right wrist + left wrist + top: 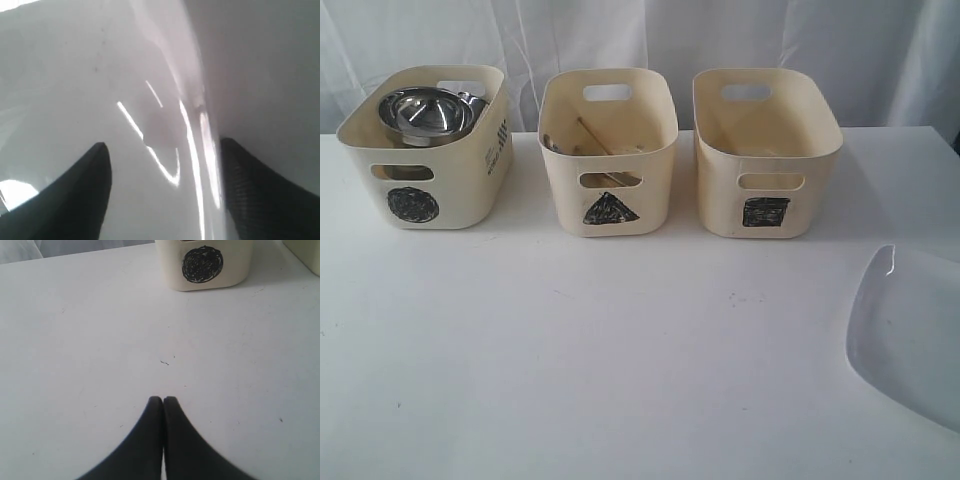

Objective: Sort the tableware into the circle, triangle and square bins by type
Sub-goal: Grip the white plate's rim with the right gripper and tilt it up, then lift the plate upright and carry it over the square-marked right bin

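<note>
The white rounded-square plate [910, 330] lies at the table's right edge, partly cut off by the exterior view. My right gripper [162, 150] is open and close over the plate [150, 75], its rim running between the two fingers. The circle bin [425, 160] holds a steel bowl [425, 112] and other steel pieces behind it. A wooden chopstick [595, 138] leans in the triangle bin [608, 155]. No contents show in the square bin [765, 155]. My left gripper [163, 399] is shut and empty over bare table, short of the circle bin [202, 265]. Neither arm shows in the exterior view.
The three bins stand in a row along the back of the white table [620, 350], with a white curtain behind them. A corner of a second bin [305, 250] shows beside the circle bin in the left wrist view.
</note>
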`<state>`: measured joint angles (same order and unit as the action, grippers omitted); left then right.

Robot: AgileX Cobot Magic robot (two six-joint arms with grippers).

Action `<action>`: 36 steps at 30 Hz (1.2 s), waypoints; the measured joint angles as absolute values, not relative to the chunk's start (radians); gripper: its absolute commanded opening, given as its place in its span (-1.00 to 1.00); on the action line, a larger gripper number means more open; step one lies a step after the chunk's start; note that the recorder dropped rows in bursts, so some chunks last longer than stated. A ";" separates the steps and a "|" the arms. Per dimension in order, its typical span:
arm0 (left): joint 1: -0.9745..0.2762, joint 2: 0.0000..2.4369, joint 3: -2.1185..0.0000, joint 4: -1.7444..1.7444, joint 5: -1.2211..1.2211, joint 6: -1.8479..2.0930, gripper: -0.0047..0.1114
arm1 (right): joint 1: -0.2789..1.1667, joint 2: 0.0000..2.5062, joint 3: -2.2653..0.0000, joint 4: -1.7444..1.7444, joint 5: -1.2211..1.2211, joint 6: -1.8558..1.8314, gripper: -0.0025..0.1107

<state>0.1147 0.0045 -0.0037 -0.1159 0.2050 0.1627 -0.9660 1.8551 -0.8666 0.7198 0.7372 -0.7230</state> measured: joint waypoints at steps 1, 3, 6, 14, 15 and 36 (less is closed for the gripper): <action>0.115 0.004 -0.004 -0.116 0.205 0.163 -0.92 | -0.966 1.863 -0.867 0.727 0.737 -0.723 -0.21; 0.115 0.004 -0.004 -0.116 0.205 0.163 -0.92 | -0.966 1.880 -0.870 0.744 0.735 -0.725 -0.38; 0.115 0.004 -0.004 -0.116 0.205 0.163 -0.92 | -0.966 1.902 -0.877 0.773 0.748 -0.725 -0.53; 0.115 0.004 -0.004 -0.116 0.205 0.163 -0.92 | -0.966 1.939 -0.879 0.831 0.817 -0.734 -0.96; 0.115 0.004 -0.004 -0.116 0.205 0.163 -0.92 | -0.966 1.939 -0.879 0.841 0.826 -0.734 -0.96; 0.115 0.004 -0.004 -0.116 0.205 0.163 -0.92 | -0.966 1.713 -0.849 1.007 0.921 -0.812 -0.96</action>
